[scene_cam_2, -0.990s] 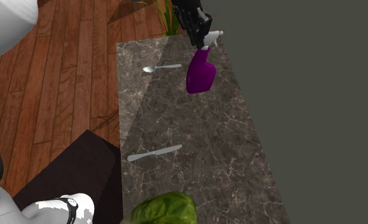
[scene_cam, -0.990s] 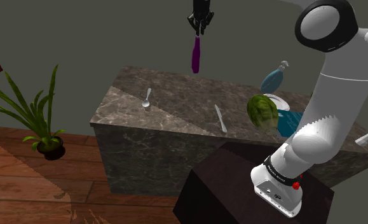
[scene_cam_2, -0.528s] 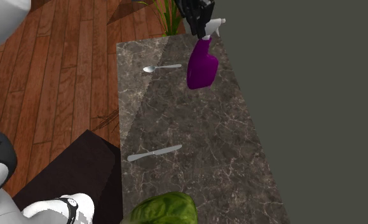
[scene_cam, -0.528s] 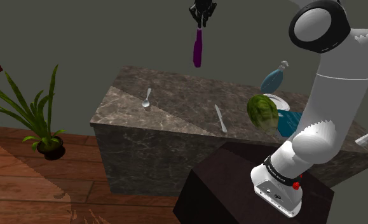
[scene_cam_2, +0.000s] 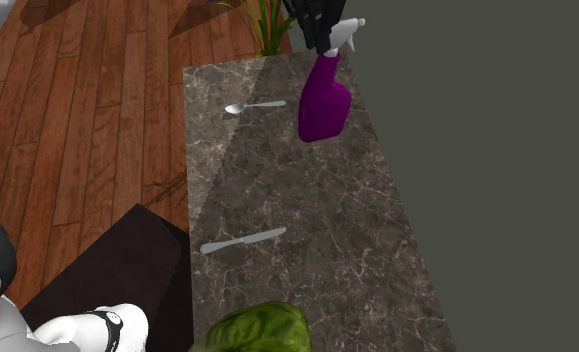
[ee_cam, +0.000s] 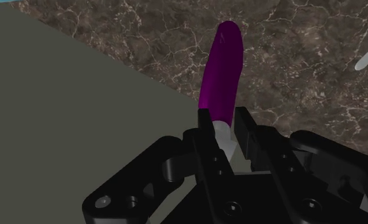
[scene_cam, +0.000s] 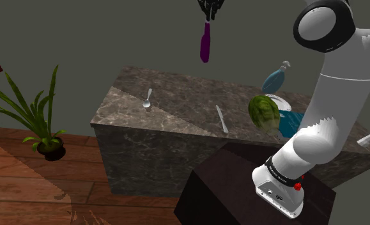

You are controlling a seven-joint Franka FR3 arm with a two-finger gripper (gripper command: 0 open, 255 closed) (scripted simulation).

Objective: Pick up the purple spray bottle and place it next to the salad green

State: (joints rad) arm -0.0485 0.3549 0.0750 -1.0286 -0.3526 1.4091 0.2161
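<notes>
The purple spray bottle hangs in the air well above the marble counter, body down and white nozzle up. My black gripper is shut on its white neck at the shoulder view's top edge. In the second exterior view the purple spray bottle dangles from the gripper over the counter's far end. The wrist view has both fingers clasping the neck, with the purple spray bottle pointing away over the stone. The salad green, a leafy head, lies near the stand; its top shows as the salad green.
A spoon and a knife lie on the counter. Beside the salad green are a white plate, a blue bottle and a teal object. A potted plant stands on the wooden floor. A grey wall backs the counter.
The gripper has lifted the bottle higher and carried it slightly toward the shoulder view's right. The arm's upper joint has swung a little as well.
</notes>
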